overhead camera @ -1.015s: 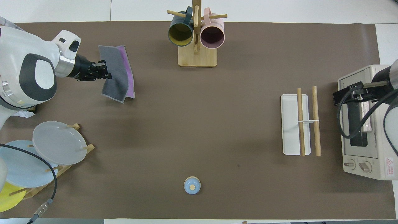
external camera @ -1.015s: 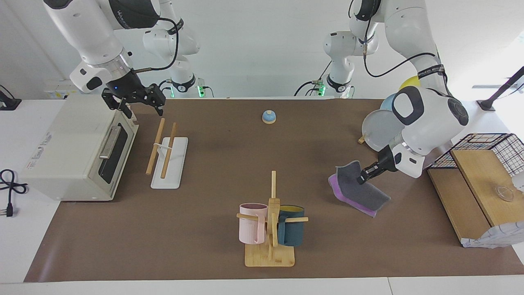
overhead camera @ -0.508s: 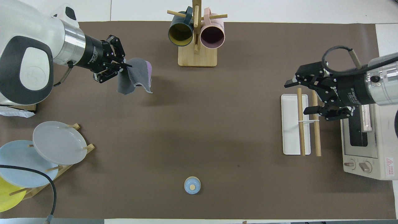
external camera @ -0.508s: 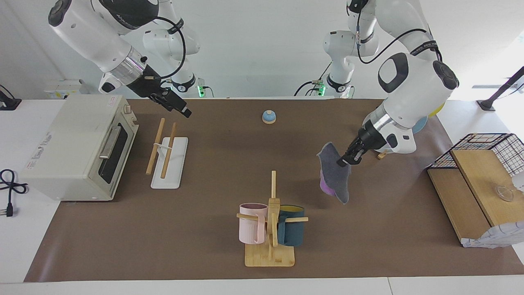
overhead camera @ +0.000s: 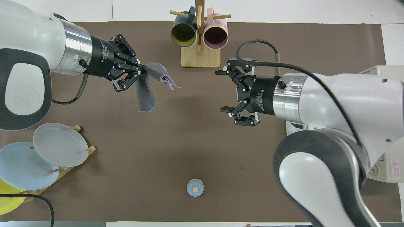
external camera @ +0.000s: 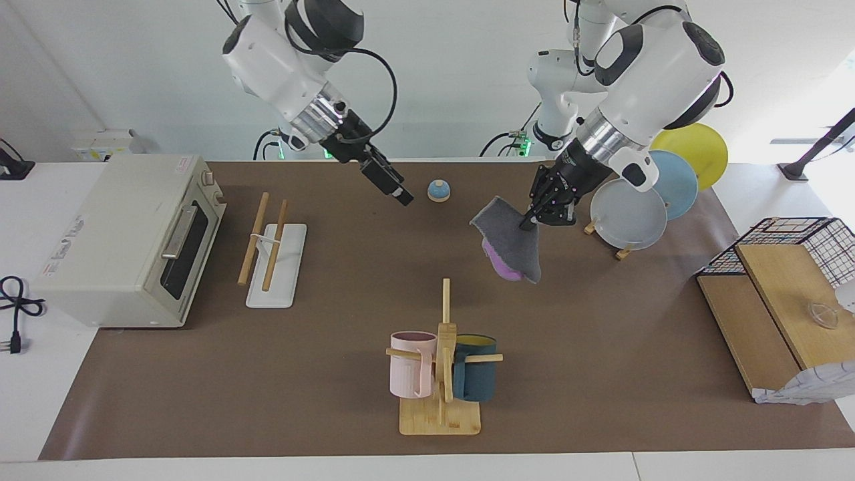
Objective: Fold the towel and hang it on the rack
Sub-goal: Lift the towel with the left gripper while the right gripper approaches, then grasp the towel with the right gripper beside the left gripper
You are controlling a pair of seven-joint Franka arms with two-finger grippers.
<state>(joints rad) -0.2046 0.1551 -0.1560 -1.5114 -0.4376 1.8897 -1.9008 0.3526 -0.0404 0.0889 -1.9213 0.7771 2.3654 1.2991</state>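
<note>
Both arms were raised over the middle of the counter (external camera: pixel 601 401). The left claw (external camera: pixel 529 226) was clamped on one upper edge of the towel (external camera: pixel 511 247), which hung clear of the counter with its grey face outward and a strip of purple showing at the lower fold. The right claw (external camera: pixel 401 195) was spread wide and empty, pointed toward the towel across a gap, above the middle of the counter. The rack (external camera: pixel 270 248) stood untouched toward the right arm's end of the counter, beside the toaster oven (external camera: pixel 127 240). The towel appeared light and limp: it draped and curled under its own weight, so a single grip left the free corners swinging. A second hold at the hanging free edge or corner would probably be needed to keep the fold flat, with enough cloth pinched that it could not slip out.
</note>
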